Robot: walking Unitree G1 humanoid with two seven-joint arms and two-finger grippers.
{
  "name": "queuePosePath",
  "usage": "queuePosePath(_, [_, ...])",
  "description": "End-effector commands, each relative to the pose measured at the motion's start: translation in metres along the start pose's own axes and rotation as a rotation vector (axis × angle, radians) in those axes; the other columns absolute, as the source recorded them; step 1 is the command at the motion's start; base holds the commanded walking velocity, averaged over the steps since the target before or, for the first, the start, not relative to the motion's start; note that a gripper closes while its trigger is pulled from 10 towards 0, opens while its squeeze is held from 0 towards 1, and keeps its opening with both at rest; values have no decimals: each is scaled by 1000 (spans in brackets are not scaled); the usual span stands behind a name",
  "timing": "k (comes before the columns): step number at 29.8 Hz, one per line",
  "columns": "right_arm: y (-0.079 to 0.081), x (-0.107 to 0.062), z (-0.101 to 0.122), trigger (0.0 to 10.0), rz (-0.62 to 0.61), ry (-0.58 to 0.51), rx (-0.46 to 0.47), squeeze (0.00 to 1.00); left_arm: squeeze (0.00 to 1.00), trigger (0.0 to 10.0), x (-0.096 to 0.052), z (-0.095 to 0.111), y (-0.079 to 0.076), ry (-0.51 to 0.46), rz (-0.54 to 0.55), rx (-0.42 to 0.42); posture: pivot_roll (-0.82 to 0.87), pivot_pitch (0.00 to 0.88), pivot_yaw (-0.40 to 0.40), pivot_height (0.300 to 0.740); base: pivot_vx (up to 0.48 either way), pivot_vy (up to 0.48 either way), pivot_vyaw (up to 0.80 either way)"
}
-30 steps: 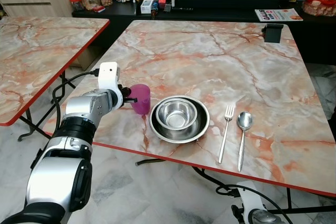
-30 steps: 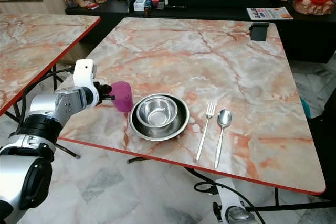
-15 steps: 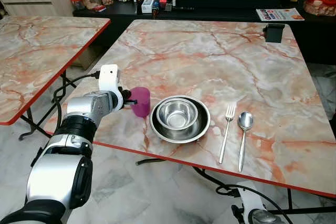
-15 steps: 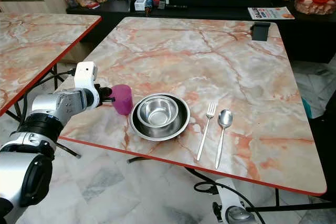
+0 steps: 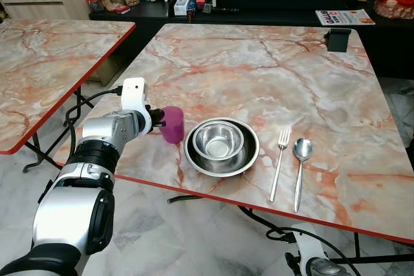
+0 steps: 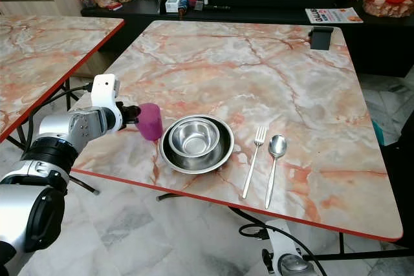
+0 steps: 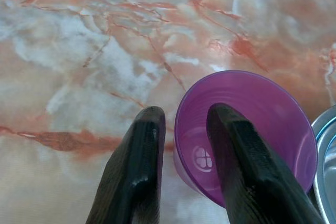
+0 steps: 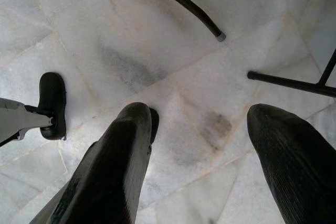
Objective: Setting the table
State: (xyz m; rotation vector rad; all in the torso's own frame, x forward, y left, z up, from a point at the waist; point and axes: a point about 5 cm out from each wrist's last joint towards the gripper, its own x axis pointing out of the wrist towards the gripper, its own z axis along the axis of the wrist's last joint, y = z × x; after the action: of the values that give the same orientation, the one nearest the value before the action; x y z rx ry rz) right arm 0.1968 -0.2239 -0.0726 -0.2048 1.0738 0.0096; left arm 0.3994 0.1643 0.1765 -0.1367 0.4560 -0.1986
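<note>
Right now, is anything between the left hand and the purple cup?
Nothing visible. The left hand is already at the purple cup: in the wrist view one finger sits inside the rim and the other outside, open around the wall. The cup stands on the table just left of the nested steel bowls.

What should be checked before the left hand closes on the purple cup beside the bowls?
1. Grip: left hand is open around the purple cup wall, one finger inside, one outside: ok.
2. Cup upright: it stands upright in the right eye view: ok.
3. Cup base flat on the table: cannot tell.
4. Gap to the nested steel bowls: close, contact cannot tell.
5. Fork and spoon lying parallel, right of the bowls: ok.
6. Right hand open, low over the floor: ok.
</note>
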Motion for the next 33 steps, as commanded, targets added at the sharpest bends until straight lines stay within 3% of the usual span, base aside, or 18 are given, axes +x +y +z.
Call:
queuePosePath(1, [1,0,-1,10000,2,0,15,0,1000,10000,-2,12,2,-43,18,18,-78,37,87,740,0,0,0])
queuePosePath(2, [1,0,-1,10000,2,-1,15,0,549,10000,-4,18,3,-84,19,17,-77,35,83,740,0,0,0])
queuePosePath(3, [1,0,-1,10000,2,-1,15,0,0,10000,-5,24,3,-120,18,15,-77,35,83,740,0,0,0])
queuePosePath(4, [1,0,-1,10000,2,-1,15,0,0,10000,-5,24,3,-120,18,15,-77,35,83,740,0,0,0])
queuePosePath(5, [1,0,-1,10000,2,-2,14,0,0,10000,-11,42,6,-235,39,4,-74,33,81,740,0,0,0])
queuePosePath(8, [1,0,0,10000,2,-3,14,0,0,10000,-25,64,13,-383,73,-3,-68,32,76,740,0,0,0])
queuePosePath(10, [1,0,1,10000,2,-4,13,0,0,10000,-30,70,16,-426,90,7,-64,29,74,740,0,0,0])
queuePosePath(11, [1,0,1,10000,3,-5,11,0,0,10000,-41,81,23,-510,128,16,-62,27,73,740,0,0,0])
queuePosePath(15, [2,0,3,10000,4,-10,11,0,0,10000,-64,93,41,-659,250,36,-57,18,72,740,0,0,0])
queuePosePath(20, [2,0,4,10000,3,-13,11,0,0,10000,-73,93,53,-694,323,39,-54,15,71,740,0,0,0])
queuePosePath(24, [2,0,7,10000,2,-21,14,0,0,10000,-106,80,104,-680,709,237,-43,5,71,740,0,0,0])
queuePosePath(27, [2,0,7,10000,2,-22,14,0,0,10000,-113,74,114,-659,785,265,-43,4,72,740,0,0,0])
queuePosePath(29, [3,0,8,10000,2,-23,15,0,0,10000,-120,57,133,-576,897,319,-39,3,72,740,0,0,0])
queuePosePath(33, [3,1,8,10000,2,-24,18,0,0,10000,-130,30,155,-474,1015,305,-38,1,73,740,0,0,0])
